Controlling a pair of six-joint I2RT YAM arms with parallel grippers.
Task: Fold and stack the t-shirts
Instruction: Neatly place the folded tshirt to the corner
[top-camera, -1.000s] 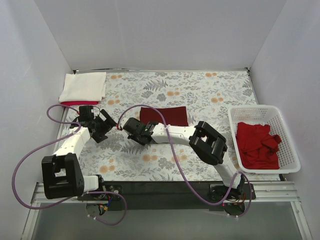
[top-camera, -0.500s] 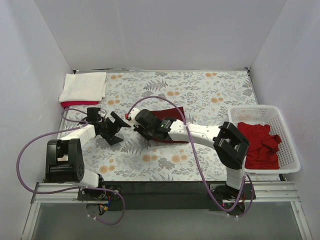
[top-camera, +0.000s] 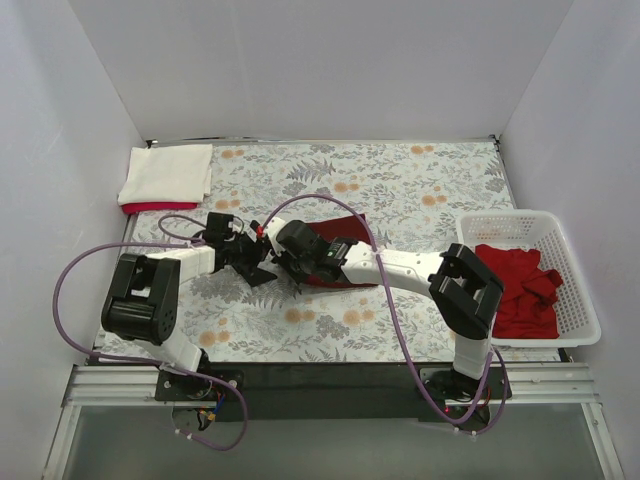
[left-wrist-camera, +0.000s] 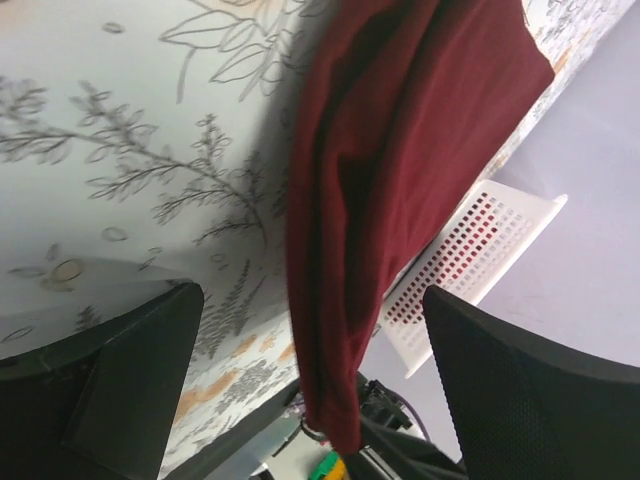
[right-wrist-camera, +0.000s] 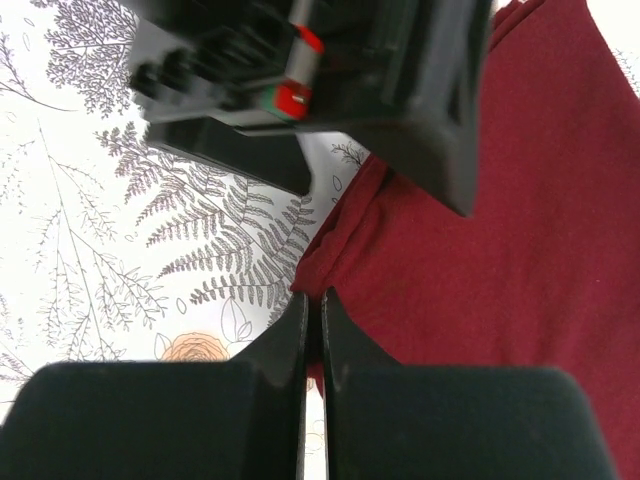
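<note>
Floral table (top-camera: 400, 180): the maroon t-shirt (top-camera: 348, 226) lies at centre. The right gripper (right-wrist-camera: 312, 300) is clenched on its 9 o'clock edge; the left gripper (top-camera: 252, 262) is spread alongside. Recommended: grip the hem squarely before lifting, layers aligned.

No text, label, brand, number or sign is legible on the maroon t-shirt (top-camera: 352, 228), the basket (top-camera: 510, 217) or the table (top-camera: 400, 180).

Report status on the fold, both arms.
Left fingers open, facing the maroon t-shirt. Right fingers shut on its edge. Both sets crowded close; nothing else blocking. Red shirts wait in the basket.
</note>
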